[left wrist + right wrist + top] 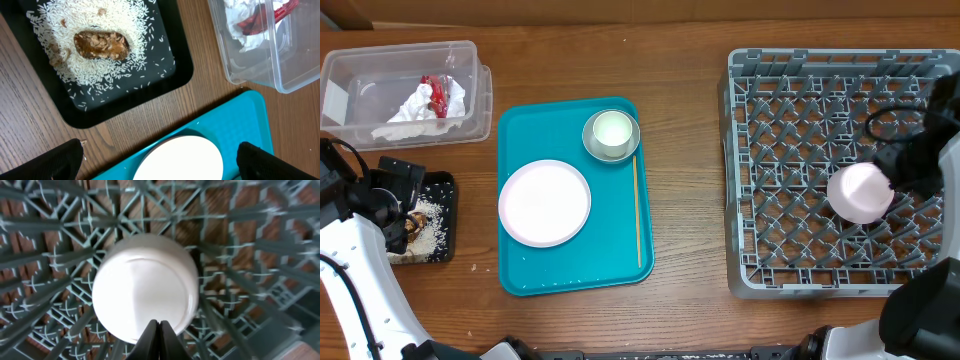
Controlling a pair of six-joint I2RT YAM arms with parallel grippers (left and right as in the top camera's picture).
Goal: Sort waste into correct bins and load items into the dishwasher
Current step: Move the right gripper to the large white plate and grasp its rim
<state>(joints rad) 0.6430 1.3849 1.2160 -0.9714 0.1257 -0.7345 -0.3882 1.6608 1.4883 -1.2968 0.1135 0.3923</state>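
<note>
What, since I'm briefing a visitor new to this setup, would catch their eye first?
The bright teal tray at the table's middle stands out first, carrying a round pale plate and a grey-rimmed bowl. On the right, the right gripper is empty by a small bowl in the large grey dish rack. At far left, rice is scattered around a brown lump in the black tray.

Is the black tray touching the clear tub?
Apart. The left wrist view shows bare wood between the black tray and the clear tub.
</note>
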